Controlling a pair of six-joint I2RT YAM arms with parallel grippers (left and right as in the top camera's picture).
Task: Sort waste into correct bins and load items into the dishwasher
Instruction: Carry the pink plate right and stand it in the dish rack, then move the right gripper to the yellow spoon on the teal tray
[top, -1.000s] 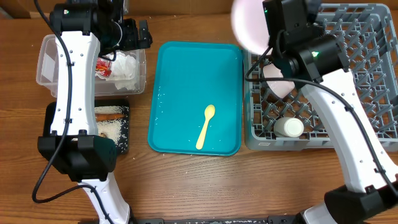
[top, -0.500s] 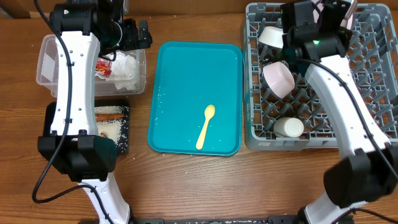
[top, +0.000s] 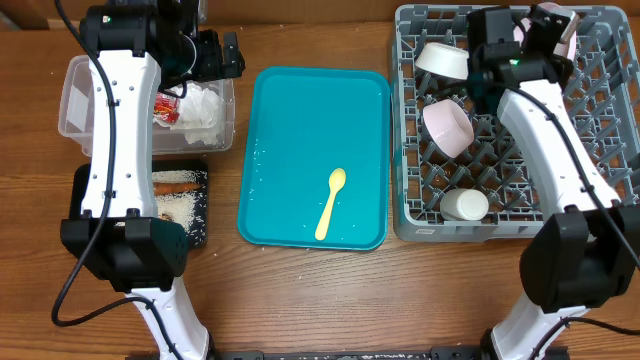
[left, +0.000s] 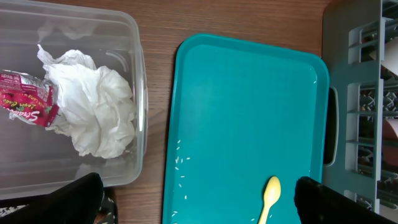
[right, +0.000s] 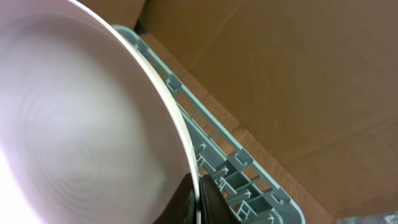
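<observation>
My right gripper (top: 545, 30) is shut on the rim of the pale pink plate (top: 563, 28) and holds it on edge over the far right part of the grey dish rack (top: 500, 228). In the right wrist view the plate (right: 74, 124) fills the left side, with the fingers (right: 196, 202) pinching its rim above the rack wall (right: 236, 168). A white bowl, a pink bowl and a cup (top: 465, 205) sit in the rack. The yellow spoon (top: 331, 203) lies on the teal tray (top: 300, 120). My left gripper (top: 228, 55) is open and empty above the clear tub (top: 75, 100).
The tub holds the white napkin (left: 93, 112) and the red wrapper (left: 28, 106). The black tray (top: 198, 235) holds rice (top: 180, 207) and a brown-orange scrap (top: 175, 181). A few rice grains lie on the teal tray (left: 249, 112) near the spoon (left: 268, 199).
My right arm has carried the plate from above the rack's left edge to its far right part and turned it on edge. The left arm has not moved.
</observation>
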